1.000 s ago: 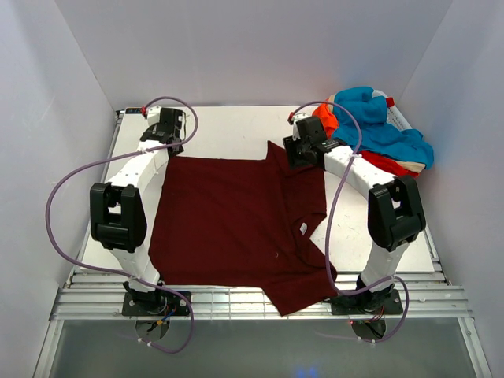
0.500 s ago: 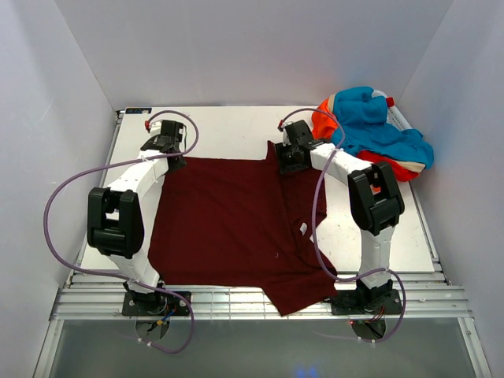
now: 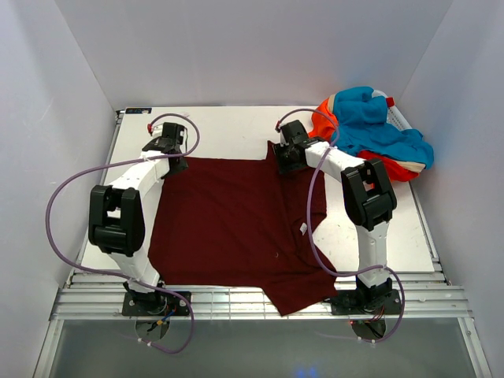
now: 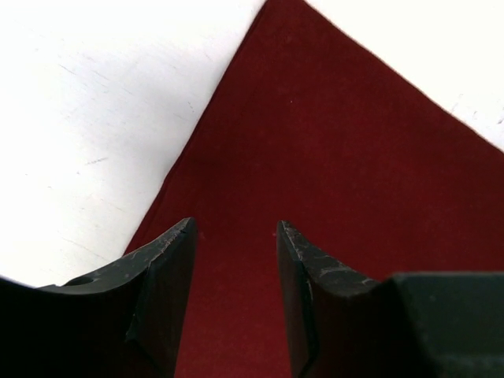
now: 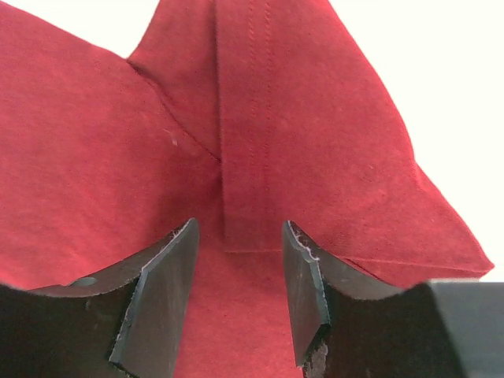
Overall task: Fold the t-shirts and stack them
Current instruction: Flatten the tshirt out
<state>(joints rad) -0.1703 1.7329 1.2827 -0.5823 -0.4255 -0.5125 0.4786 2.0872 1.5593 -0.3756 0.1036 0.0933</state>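
Note:
A dark maroon t-shirt (image 3: 236,224) lies spread flat on the white table (image 3: 228,130). My left gripper (image 3: 171,157) hovers low over its far left corner, jaws open. In the left wrist view the maroon cloth (image 4: 331,157) fills the gap between the open fingers (image 4: 169,260). My right gripper (image 3: 287,160) is over the far right corner, where a sleeve is folded onto the body. In the right wrist view the folded sleeve (image 5: 315,126) and its hem lie just ahead of the open fingers (image 5: 303,276). Neither gripper holds anything.
A crumpled pile of orange-red and turquoise-blue t-shirts (image 3: 374,126) sits at the back right corner. White walls enclose the table on three sides. The shirt's near right part hangs over the metal front rail (image 3: 236,303). Purple cables loop beside both arms.
My right arm has moved down and slightly left, bringing its gripper over the shirt's far right corner, and its jaws have narrowed slightly. The left gripper shifted a little along the far left corner.

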